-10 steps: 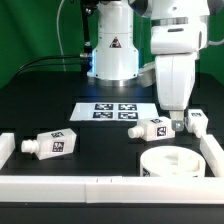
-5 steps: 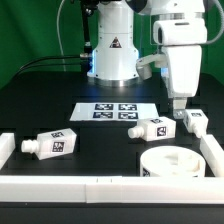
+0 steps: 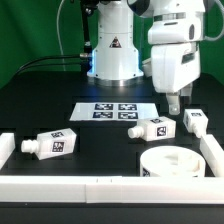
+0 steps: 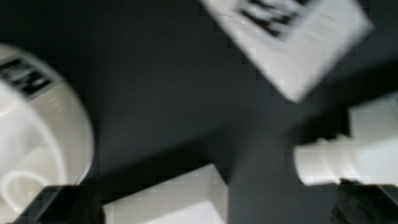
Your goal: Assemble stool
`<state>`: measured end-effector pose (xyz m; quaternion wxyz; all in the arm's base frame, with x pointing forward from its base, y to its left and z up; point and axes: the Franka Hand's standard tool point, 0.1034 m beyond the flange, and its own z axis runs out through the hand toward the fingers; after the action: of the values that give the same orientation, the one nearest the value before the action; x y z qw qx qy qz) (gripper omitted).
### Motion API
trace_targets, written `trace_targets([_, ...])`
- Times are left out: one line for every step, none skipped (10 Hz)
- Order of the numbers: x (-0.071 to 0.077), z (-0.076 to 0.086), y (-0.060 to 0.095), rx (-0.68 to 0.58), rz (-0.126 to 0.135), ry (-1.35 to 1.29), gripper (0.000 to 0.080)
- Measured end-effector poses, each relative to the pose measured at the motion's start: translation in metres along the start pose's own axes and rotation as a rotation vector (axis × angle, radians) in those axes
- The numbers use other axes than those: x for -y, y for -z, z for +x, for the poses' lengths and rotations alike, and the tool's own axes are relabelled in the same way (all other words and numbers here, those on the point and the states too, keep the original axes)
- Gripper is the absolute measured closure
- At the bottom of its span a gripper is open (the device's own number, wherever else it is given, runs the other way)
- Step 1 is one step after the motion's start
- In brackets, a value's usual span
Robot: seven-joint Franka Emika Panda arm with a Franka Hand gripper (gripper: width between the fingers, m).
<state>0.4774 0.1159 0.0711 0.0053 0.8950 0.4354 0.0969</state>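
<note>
The arm (image 3: 112,45) stands tall at the back on its upright base column, and its upper links reach over toward the exterior view's right. The white wrist block (image 3: 170,62) hangs there, pointing downward. Below it the gripper (image 3: 176,108) hovers in mid-air, touching nothing, jaws spread wide and empty. In the wrist view, two dark fingertips poke into frame, blurred.

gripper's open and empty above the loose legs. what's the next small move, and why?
Probably slide the gripper a little toward the exterior view's right and lower it over the right-hand leg. Its jaws stand open and hold nothing, it hangs clear of every part, and the seat has no leg fitted yet.
</note>
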Motion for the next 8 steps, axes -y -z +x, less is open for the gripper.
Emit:
trace_targets([-0.005,0.002,0.004,-0.016,-0.011,-0.056,0.0151])
trace_targets([-0.009,0.000,0.003,-0.030,-0.016,-0.134,0.0151])
trace_targets([-0.006,0.002,0.002,-0.030,-0.010,-0.205,0.0151])
trace_targets([-0.005,0.002,0.002,-0.031,-0.007,-0.262,0.0151])
trace_targets([0.000,0.004,0.001,-0.032,0.001,-0.376,0.0151])
trace_targets([0.017,0.012,0.000,-0.027,0.019,-0.581,0.0151])
trace_targets([0.036,0.025,0.003,-0.022,0.033,-0.719,0.0151])
trace_targets([0.050,0.031,-0.001,-0.042,0.039,-0.875,0.0151])
